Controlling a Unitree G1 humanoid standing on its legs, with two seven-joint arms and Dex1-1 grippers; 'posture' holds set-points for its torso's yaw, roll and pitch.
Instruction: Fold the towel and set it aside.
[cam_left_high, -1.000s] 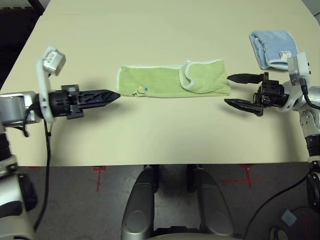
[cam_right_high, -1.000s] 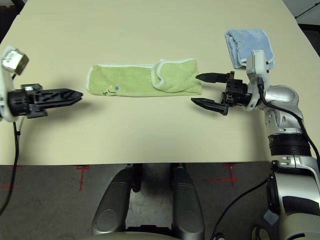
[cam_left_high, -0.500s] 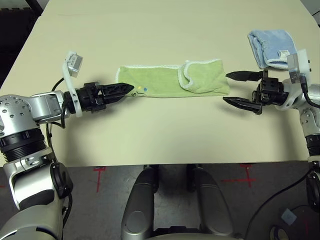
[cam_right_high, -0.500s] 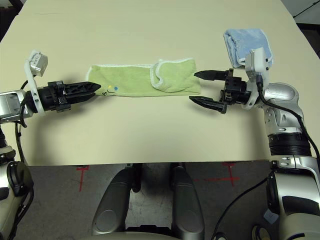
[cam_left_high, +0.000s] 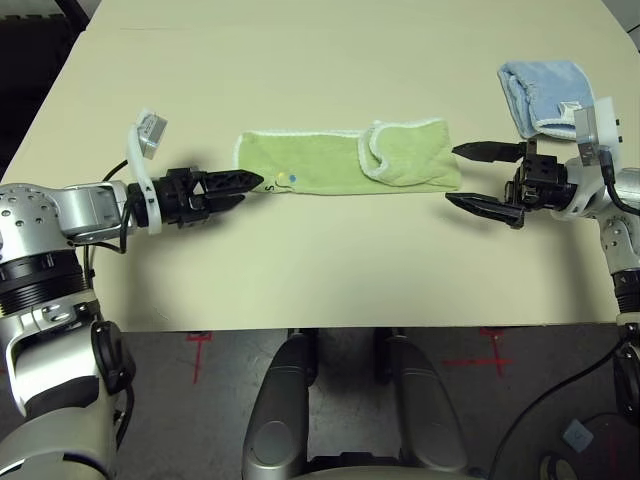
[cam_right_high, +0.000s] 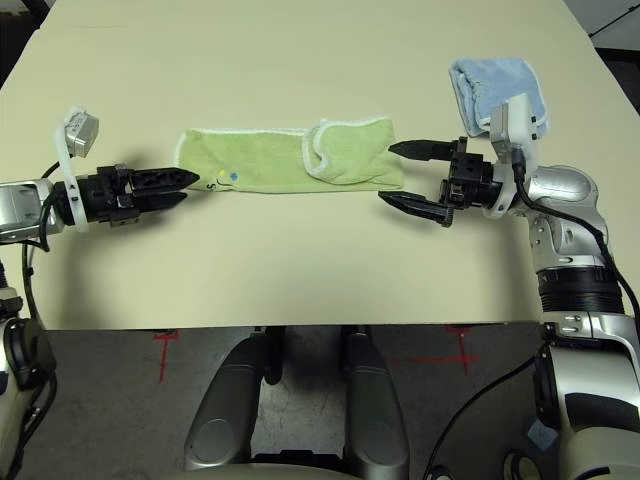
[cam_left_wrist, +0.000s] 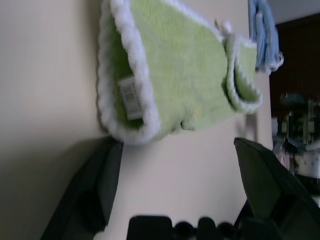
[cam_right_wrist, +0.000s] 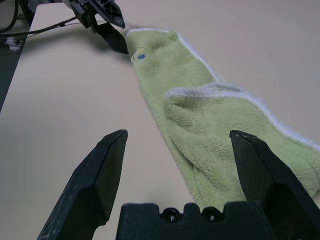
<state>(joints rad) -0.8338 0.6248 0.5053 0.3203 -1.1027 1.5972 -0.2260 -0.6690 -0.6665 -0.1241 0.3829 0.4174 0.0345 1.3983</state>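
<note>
The left gripper (cam_left_high: 248, 186) lies low over the table (cam_left_high: 320, 270), fingers spread wide and holding nothing. Its tips sit right at the towel's (cam_left_high: 340, 160) near-left corner; one fingertip (cam_left_high: 255, 180) overlaps the white edging there, and whether it touches the cloth cannot be told. In the left wrist view the towel's short end (cam_left_wrist: 131, 95), with a small white label sewn at the hem, lies just ahead of the open jaws, one finger (cam_left_wrist: 97, 185) close under the hem and the other well off to the side.

The right gripper (cam_left_high: 472, 177) is level, pointing toward the towel's other end, jaws also wide apart and empty. The towel's right end lies just ahead of its tips, nearly in line with the gap between them; the farther fingertip (cam_left_high: 468, 152) is just beside the towel's right edge, the nearer fingertip (cam_left_high: 458, 201) a little clear of it over bare table.

The towel lies flat between the two grippers as a long narrow band running across the table, folded lengthwise. Its right part is doubled back on itself, a flap with white edging lying on top. A small dark drawing (cam_left_high: 283, 181) with a blue dot marks the near-left corner, just ahead of the left jaws.

Beyond the right gripper, farther back, lies a blue towel (cam_left_high: 545, 95) with a white tag.
</note>
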